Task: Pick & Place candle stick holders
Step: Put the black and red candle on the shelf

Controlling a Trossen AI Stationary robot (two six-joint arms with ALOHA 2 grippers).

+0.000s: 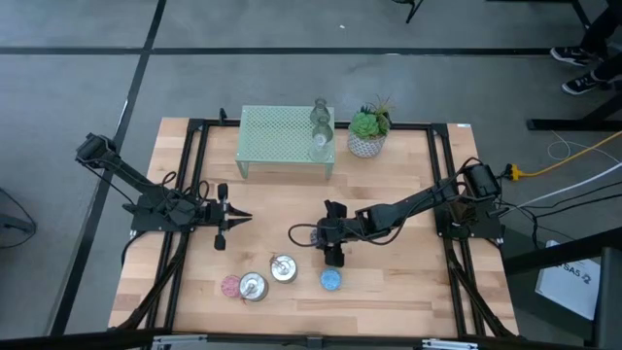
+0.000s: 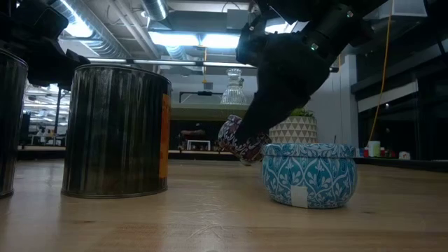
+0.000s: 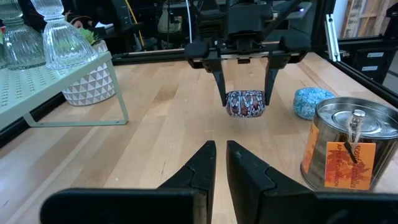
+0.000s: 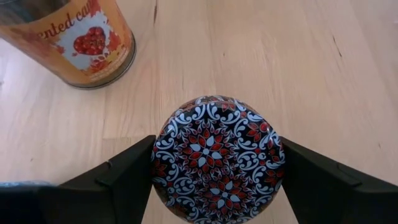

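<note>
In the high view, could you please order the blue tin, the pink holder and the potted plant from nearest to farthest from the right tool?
From the right tool, which grips a red-patterned tin:
1. Blue tin, just beside it, toward the table's front edge.
2. Pink holder, front edge, on the left arm's side.
3. Potted plant, at the far edge beside the mesh stand.

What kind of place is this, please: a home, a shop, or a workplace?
Most likely a robotics lab or workshop. Two robot arms are fixed to a wooden table with a black metal frame. The floor is bare and grey, and the ceiling has exposed ducts and strip lights.
</note>
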